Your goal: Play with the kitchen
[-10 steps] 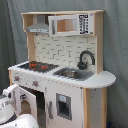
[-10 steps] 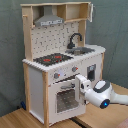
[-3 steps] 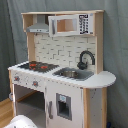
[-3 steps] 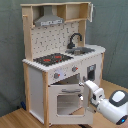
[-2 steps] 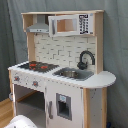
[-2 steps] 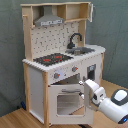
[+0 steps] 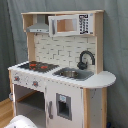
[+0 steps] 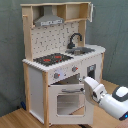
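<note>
The kitchen point(image 7: 60, 70) point(image 8: 62, 65) stands upright on a wooden floor point(image 8: 15, 119) before a grey curtain point(image 7: 116, 45), its long axis vertical from the floor up to the top shelf. Its front, with knobs and doors, faces the first exterior view's lower left and the second exterior view's lower right.

In the second exterior view the white arm comes in from the second exterior view's lower right, and the gripper point(image 8: 86, 83) is at the right edge of the oven door point(image 8: 67, 99), just below the knob panel. Its fingers are spread, gripping nothing. In the first exterior view only a white rounded part of the arm point(image 7: 22, 122) shows at the bottom edge.

Above the gripper and toward the kitchen's back lies the black-red hob point(image 8: 53, 58) point(image 7: 37, 65). Beside the hob, the grey sink point(image 7: 73, 73) point(image 8: 86, 49) is set in the counter with the black faucet point(image 7: 85, 59) point(image 8: 74, 40) arching over it; nothing can be made out inside the basin. Behind them rises the pegboard back point(image 8: 55, 37), and the grey hood point(image 8: 49, 20) point(image 7: 38, 26) hangs high over the hob.

In the first exterior view the oven cavity point(image 7: 31, 102) under the hob looks open and bare. Next to it is a white door with a dark window point(image 7: 63, 106). A microwave-like cabinet point(image 7: 72, 24) sits at the top beside the hood.
</note>
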Motion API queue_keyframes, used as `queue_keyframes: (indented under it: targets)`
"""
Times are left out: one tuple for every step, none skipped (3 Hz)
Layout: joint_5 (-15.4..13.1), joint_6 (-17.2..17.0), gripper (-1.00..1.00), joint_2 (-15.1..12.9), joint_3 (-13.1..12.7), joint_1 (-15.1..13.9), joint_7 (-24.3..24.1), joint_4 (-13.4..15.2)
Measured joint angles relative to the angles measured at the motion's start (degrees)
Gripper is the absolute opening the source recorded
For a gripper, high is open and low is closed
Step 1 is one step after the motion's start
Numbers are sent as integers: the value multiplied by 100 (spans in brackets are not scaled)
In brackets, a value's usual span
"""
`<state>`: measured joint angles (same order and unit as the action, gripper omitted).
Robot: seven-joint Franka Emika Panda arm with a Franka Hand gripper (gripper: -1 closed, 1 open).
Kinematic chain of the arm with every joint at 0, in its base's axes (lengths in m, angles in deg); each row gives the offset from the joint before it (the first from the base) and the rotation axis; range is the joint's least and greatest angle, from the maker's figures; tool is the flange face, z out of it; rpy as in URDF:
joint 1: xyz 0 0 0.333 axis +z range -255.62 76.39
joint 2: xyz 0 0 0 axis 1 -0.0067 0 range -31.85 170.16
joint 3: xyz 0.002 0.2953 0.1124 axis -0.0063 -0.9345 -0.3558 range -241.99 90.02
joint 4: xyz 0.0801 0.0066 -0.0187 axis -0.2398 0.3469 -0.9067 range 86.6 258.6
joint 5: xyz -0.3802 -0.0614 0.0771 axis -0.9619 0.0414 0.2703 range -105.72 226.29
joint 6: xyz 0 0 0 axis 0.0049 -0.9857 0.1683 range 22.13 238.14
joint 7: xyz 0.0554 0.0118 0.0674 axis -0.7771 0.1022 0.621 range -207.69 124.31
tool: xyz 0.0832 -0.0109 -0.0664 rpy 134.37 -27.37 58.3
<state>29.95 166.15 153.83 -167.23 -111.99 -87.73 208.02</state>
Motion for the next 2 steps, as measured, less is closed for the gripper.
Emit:
queue_keyframes:
  targets:
    - [0,0,100,-52,122,-4,721,35]
    - [12,-5,100,-93,233,1,1282,92]
